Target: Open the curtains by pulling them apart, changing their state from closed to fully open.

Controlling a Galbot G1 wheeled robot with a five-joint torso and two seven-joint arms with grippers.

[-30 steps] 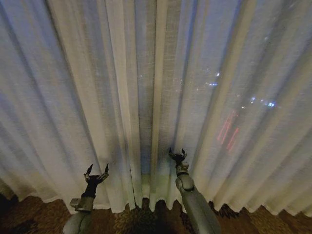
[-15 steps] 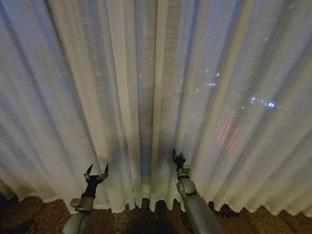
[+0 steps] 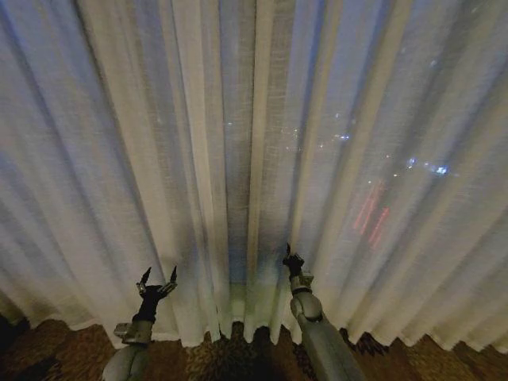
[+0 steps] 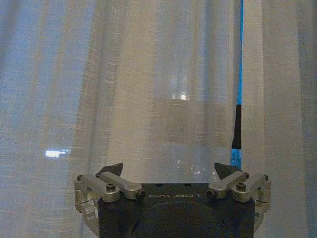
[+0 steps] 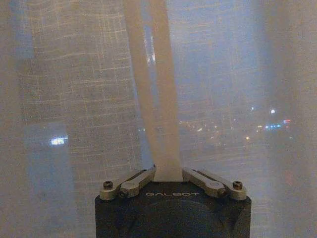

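With the curtains (image 3: 254, 159) hanging closed across the whole window, a pleat near the middle seam is pinched in the right pincer (image 5: 168, 173) while the left pincer (image 4: 168, 173) is held wide open and empty just short of the fabric, so a sideways pull is judged to be called for.
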